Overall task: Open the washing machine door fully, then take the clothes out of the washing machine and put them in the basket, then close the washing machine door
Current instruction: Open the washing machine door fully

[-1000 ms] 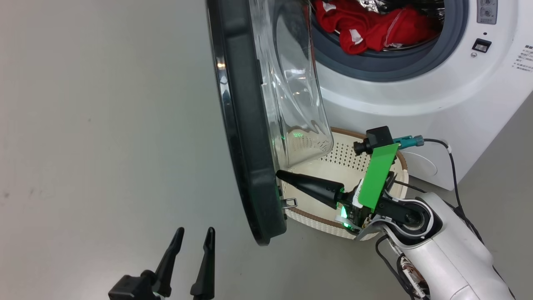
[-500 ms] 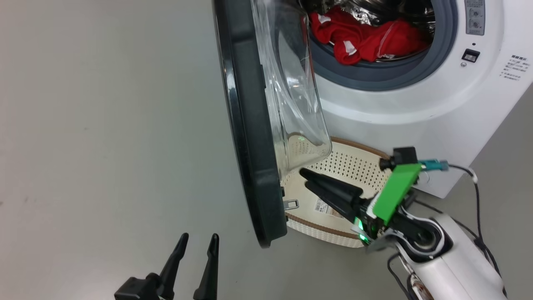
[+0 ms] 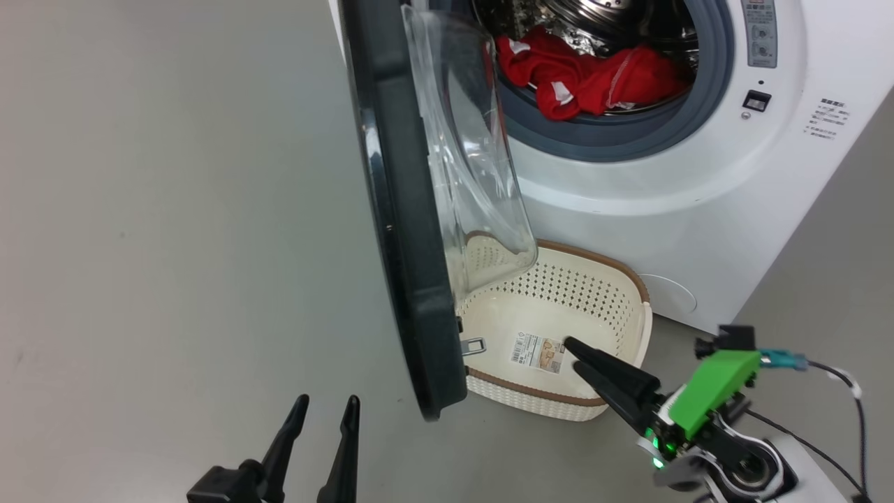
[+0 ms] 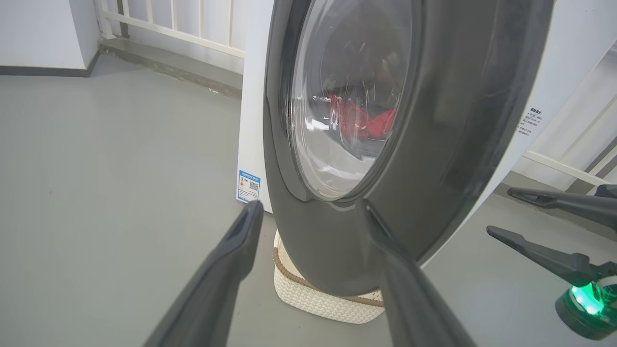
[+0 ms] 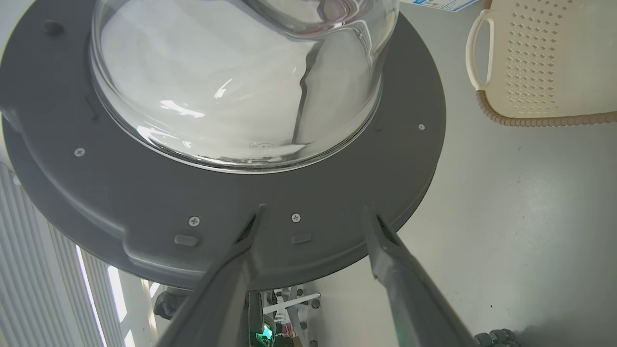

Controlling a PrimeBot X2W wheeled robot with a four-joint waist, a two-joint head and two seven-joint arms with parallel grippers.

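Observation:
The washing machine door (image 3: 398,209) stands edge-on, swung well out from the white washing machine (image 3: 698,195), its metal latch (image 3: 473,344) at the lower edge. Red clothes (image 3: 580,73) lie in the steel drum. The cream basket (image 3: 632,328) sits on the floor below the door, holding just its paper label (image 3: 536,351). My right gripper (image 3: 573,353) is open over the basket's front rim, off the door; the right wrist view has it (image 5: 314,209) facing the door's inner face (image 5: 337,183). My left gripper (image 3: 325,412) is open, facing the door's outer face (image 4: 434,144).
Grey floor spreads out on the left of the door. A blue label sticker (image 4: 248,185) marks the washer's side. White railings (image 4: 168,29) run along the far wall. A cable (image 3: 838,381) trails from my right wrist.
My right gripper has drawn back from the door's inner edge, down and to the right, to the basket's front. The head camera has shifted. The left gripper is unmoved.

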